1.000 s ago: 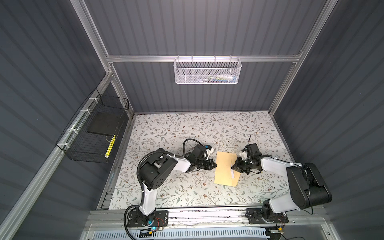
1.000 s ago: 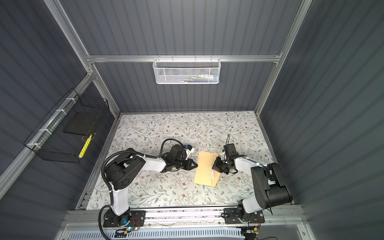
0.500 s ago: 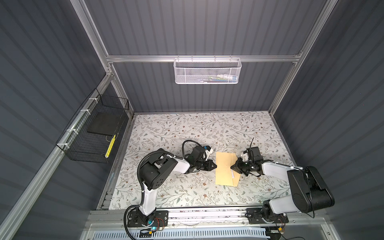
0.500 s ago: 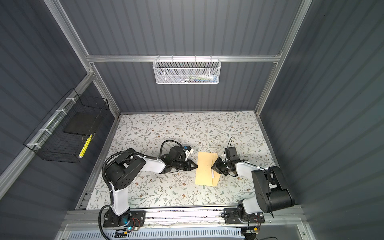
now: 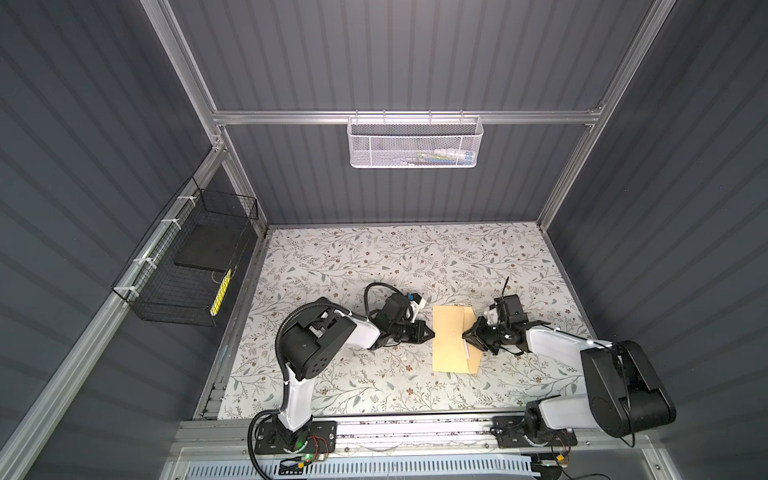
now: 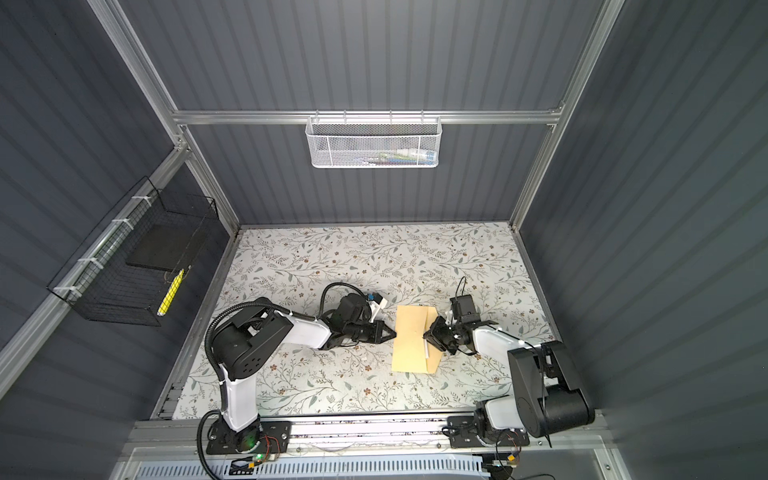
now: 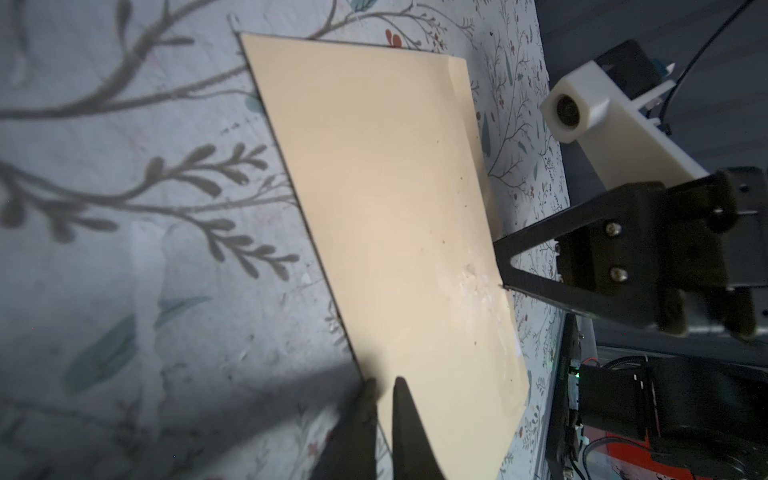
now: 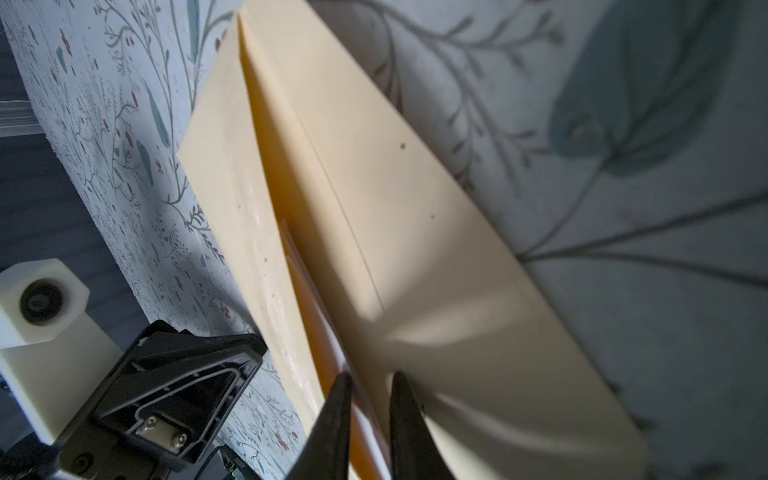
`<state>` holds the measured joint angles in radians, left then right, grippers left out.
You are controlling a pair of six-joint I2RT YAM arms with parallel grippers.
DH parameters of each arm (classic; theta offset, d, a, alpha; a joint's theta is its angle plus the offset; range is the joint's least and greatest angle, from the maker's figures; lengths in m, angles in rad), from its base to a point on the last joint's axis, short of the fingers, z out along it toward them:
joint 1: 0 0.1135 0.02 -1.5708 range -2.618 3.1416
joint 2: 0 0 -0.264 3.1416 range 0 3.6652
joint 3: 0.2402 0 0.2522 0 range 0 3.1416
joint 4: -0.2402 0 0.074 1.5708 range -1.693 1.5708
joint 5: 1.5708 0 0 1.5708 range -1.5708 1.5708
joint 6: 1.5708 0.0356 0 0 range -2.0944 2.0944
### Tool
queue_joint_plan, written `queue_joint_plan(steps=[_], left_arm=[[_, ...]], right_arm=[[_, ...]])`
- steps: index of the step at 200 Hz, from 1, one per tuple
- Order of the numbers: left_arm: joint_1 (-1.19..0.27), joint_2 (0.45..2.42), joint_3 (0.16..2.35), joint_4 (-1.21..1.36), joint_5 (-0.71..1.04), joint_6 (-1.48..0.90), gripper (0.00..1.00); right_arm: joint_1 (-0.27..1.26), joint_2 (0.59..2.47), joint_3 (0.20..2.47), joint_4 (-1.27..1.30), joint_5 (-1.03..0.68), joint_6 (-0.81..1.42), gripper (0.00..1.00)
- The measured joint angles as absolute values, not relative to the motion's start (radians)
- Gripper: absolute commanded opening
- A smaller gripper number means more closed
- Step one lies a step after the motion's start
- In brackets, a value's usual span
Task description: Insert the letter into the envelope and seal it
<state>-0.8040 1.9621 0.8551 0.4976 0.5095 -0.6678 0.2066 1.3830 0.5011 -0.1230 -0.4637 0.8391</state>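
The floral worktop [image 5: 374, 257] carries the tan envelope [image 5: 449, 340], lying flat. The left pincer [image 5: 430, 332], at the envelope's left edge, is clenched on that edge, likely to stop it sliding. The right pincer [image 5: 465, 332], at the envelope's open side, stands slightly parted by the flap [image 8: 436, 249], gripping nothing I can make out. The letter seems tucked inside, since only a white sliver [image 5: 466, 350] shows at the mouth.

Both top views are bright, evenly lit and sharp, though the aluminium rails [image 5: 374, 117] bow toward the edges. Both wrist views are dimmer. The near counter [image 7: 124, 291] print blurs, and soft shadows cross the envelope [image 8: 415, 249].
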Motion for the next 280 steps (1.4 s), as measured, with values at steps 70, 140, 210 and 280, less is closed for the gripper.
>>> queue_joint_plan(steps=[70, 140, 210, 280], left_arm=[[-0.807, 1.962, 0.841, 0.524, 0.509, -0.693, 0.11], [-0.807, 1.962, 0.84, 0.526, 0.509, -0.702, 0.11], [-0.807, 1.962, 0.834, 0.539, 0.509, -0.713, 0.11], [-0.806, 1.963, 0.813, 0.578, 0.507, -0.72, 0.11]], right_arm=[[0.183, 1.32, 0.525, -0.256, -0.445, 0.778, 0.26], [0.182, 1.298, 0.524, -0.325, -0.422, 0.731, 0.0], [0.221, 1.357, 0.533, -0.326, -0.394, 0.717, 0.0], [0.269, 1.4, 0.558, -0.286, -0.403, 0.736, 0.0]])
